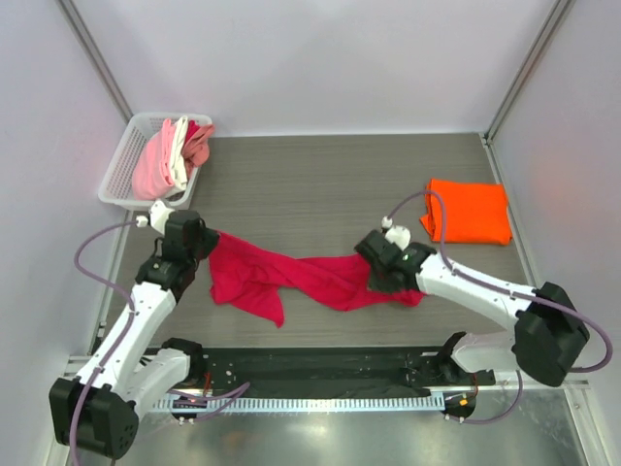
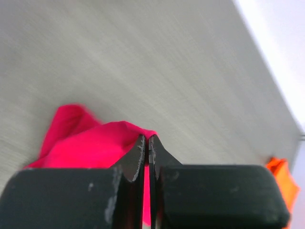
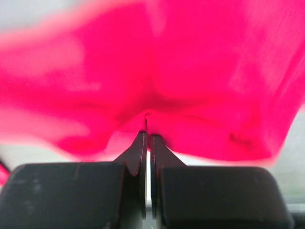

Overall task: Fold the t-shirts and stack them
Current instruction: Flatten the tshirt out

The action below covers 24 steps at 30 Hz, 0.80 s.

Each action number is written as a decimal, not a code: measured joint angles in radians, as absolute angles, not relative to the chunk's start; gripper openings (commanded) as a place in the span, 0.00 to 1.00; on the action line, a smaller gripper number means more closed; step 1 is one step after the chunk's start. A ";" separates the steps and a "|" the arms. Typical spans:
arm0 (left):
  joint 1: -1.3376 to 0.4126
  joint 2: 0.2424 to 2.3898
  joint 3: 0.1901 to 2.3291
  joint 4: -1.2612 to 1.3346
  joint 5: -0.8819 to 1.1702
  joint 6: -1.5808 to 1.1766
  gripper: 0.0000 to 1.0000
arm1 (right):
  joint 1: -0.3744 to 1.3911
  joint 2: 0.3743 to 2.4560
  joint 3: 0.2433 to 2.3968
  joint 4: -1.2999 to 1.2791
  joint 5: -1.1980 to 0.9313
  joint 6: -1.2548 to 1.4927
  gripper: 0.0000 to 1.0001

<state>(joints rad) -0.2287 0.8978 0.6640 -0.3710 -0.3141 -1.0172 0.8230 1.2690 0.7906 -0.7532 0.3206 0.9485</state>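
Observation:
A crimson t-shirt (image 1: 291,277) hangs stretched between my two grippers over the middle of the table, sagging and crumpled at its left half. My left gripper (image 1: 206,236) is shut on its left end; in the left wrist view the cloth (image 2: 81,145) is pinched between the closed jaws (image 2: 147,143). My right gripper (image 1: 374,260) is shut on its right end; the red cloth (image 3: 157,76) fills the right wrist view above the closed jaws (image 3: 147,138). A folded orange t-shirt (image 1: 469,211) lies flat at the back right, also in the left wrist view (image 2: 283,181).
A white mesh basket (image 1: 124,165) at the back left holds pink and white shirts (image 1: 173,153). Grey enclosure walls stand close on both sides and behind. A black mounting rail (image 1: 320,374) runs along the near edge between the arm bases.

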 measured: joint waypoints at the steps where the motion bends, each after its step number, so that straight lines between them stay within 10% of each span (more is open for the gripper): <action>1: -0.228 0.920 0.728 -0.406 -0.313 -1.018 0.00 | 0.761 1.287 0.825 -0.734 0.312 0.909 0.01; 15: 0.022 1.522 1.777 -0.755 0.011 -0.929 0.00 | 0.309 1.589 1.581 -0.678 0.088 0.583 0.01; 24: 0.038 1.227 2.031 -0.888 0.150 -0.873 0.00 | 0.305 1.280 1.643 -0.735 -0.052 0.536 0.01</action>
<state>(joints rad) 0.0380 1.2266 2.0312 -0.8875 0.1501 -0.8730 0.3050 1.2804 1.6428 -0.7353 -0.0517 0.5358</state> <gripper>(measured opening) 0.008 0.040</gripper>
